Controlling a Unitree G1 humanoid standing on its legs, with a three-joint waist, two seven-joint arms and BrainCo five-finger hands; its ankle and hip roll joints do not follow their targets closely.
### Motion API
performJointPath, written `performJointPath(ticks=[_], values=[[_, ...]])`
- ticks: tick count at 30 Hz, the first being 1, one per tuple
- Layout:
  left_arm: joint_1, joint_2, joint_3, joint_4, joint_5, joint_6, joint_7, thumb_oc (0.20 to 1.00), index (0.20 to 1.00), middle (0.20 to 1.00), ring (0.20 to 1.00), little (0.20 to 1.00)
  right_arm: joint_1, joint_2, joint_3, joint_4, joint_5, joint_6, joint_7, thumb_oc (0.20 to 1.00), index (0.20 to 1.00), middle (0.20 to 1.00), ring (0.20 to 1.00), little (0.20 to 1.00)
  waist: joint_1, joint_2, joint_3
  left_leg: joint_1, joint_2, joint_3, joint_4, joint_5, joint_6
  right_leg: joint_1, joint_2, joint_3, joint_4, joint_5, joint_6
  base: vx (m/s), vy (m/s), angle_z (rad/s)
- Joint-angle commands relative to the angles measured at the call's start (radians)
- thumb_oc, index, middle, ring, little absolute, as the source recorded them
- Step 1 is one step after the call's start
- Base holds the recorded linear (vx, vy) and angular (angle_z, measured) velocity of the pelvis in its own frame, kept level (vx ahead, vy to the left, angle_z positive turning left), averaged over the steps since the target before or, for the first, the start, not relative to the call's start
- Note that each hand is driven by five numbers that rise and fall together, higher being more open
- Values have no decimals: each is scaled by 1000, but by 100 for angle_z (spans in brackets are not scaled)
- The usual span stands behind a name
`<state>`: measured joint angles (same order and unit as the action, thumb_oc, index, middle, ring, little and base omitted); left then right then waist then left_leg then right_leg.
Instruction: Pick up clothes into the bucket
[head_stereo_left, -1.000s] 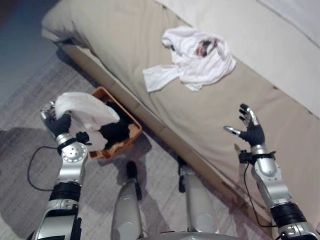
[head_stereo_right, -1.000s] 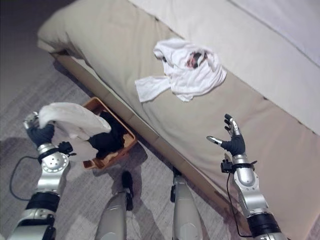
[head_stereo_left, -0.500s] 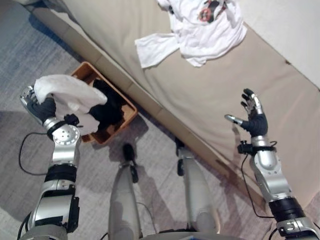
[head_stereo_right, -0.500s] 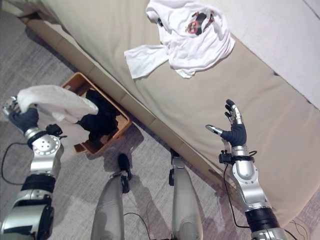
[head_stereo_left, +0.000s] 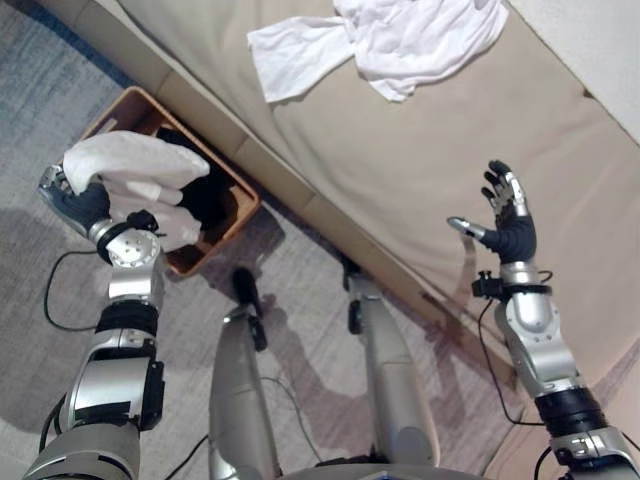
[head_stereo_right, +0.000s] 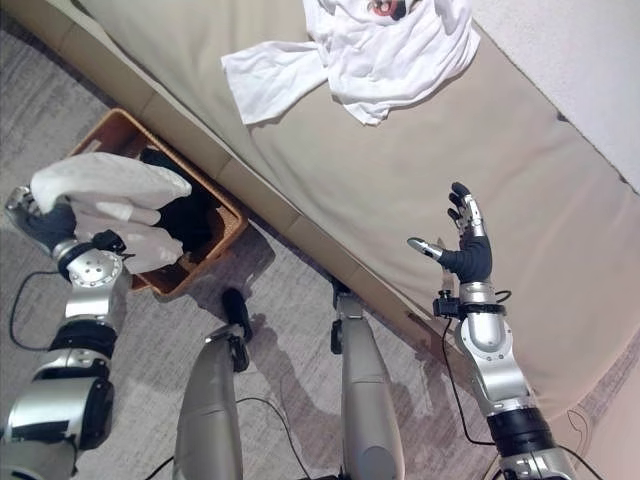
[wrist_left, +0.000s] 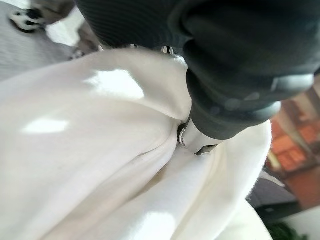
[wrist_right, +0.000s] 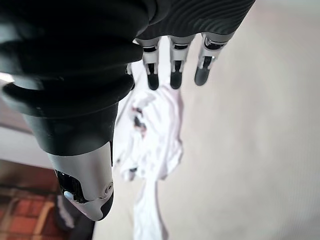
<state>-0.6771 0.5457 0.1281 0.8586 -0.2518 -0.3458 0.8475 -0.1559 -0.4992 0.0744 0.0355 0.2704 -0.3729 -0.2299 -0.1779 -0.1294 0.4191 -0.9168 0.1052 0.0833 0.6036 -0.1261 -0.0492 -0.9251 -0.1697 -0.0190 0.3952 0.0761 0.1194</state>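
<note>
Left hand (head_stereo_left: 78, 205) first: in the left eye view we see it raised at the near-left edge of the orange basket (head_stereo_left: 122, 100), fingers curled into a white garment (head_stereo_left: 135, 170) that drapes from the grip toward and over the basket's dark contents (head_stereo_left: 208, 196). The bulk of that cloth hangs on the basket side of the hand, so we judge that a short carry inward and a release would drop it in.

From the right eye view, our right hand (head_stereo_right: 466, 252) is held up over the tan bed (head_stereo_right: 420, 160), fingers spread and straight, holding nothing. A white T-shirt (head_stereo_right: 370, 55) lies crumpled on the bed well apart from it, up and away toward the far edge, one sleeve trailing toward the basket side. The right hand is the nearer of the two to that shirt.

Through the left wrist view, white cloth bunches tight against the thumb and palm; the grip looks firm.

Through the right wrist view, straight fingers (wrist_right: 174, 70) point along the bed toward the T-shirt lying beyond their tips.
</note>
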Motion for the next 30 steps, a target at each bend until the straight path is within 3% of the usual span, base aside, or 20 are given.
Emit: performJointPath(ticks=[1, 2, 3, 4, 5, 7, 14, 23, 30], values=[[15, 20, 49, 51, -29, -55, 49, 200, 200, 200, 200, 200, 52, -54, -21, -93, 47, -75, -21, 1000, 1000, 1000, 1000, 1000, 11, -2, -84, -56, -14, -20, -73, 75, 16, -32, -41, -14, -20, 89, 48, 0, 0, 0], [19, 21, 51, 53, -29, -54, 55, 200, 200, 200, 200, 200, 53, -55, -19, -95, 53, -77, -19, 1000, 1000, 1000, 1000, 1000, 15, 2, -90, -48, -9, -28, -70, 45, 10, -29, -34, -11, -10, 63, 55, 0, 0, 0], [23, 16, 58, 60, -42, -57, 63, 200, 200, 200, 200, 200, 53, -58, -18, -99, 57, -79, -21, 1000, 1000, 1000, 1000, 1000, 12, -3, -85, -66, -10, -23, -68, 75, 15, -42, -40, -14, -15, 88, 47, 84, -21, 2], [25, 12, 62, 71, -53, -56, 66, 200, 200, 200, 200, 200, 53, -57, -14, -96, 60, -80, -23, 1000, 1000, 1000, 1000, 1000, 16, -1, -91, -58, -5, -32, -65, 46, 8, -37, -35, -13, -6, 62, 55, -72, -22, 1], [27, 5, 74, 83, -79, -60, 70, 200, 200, 200, 200, 200, 52, -58, -10, -97, 62, -83, -27, 1000, 1000, 1000, 1000, 1000, 13, -3, -84, -70, -7, -26, -66, 74, 14, -48, -42, -19, -11, 85, 47, 81, -16, 1], [30, -9, 100, 97, -128, -73, 74, 200, 200, 200, 200, 200, 55, -60, -3, -102, 66, -84, -30, 1000, 1000, 1000, 1000, 1000, 18, 2, -92, -67, -3, -36, -60, 40, 8, -50, -34, -16, 4, 54, 55, 56, -9, 3], [69, -39, 136, 134, -191, -90, 82, 200, 200, 200, 200, 200, 66, -80, 15, -125, 77, -86, -36, 1000, 1000, 1000, 1000, 1000, 23, 4, -106, -77, 1, -39, -58, 37, 8, -67, -32, -18, 14, 48, 52, 3, -1, 0], [40, -28, 66, 55, -150, -115, 51, 200, 200, 200, 200, 200, 69, -86, 8, -131, 70, -89, -36, 1000, 1000, 1000, 1000, 1000, 18, 1, -113, -88, 0, -47, -74, 45, 8, -80, -32, -24, 8, 50, 51, 1, -1, 1], [-17, 18, -13, 70, -88, -73, -30, 200, 200, 200, 200, 200, 52, -81, -12, -117, 58, -86, -21, 1000, 1000, 1000, 1000, 1000, 5, 4, -128, -114, 0, -47, -74, 49, 10, -106, -31, -21, 9, 54, 51, 0, 0, 0]])
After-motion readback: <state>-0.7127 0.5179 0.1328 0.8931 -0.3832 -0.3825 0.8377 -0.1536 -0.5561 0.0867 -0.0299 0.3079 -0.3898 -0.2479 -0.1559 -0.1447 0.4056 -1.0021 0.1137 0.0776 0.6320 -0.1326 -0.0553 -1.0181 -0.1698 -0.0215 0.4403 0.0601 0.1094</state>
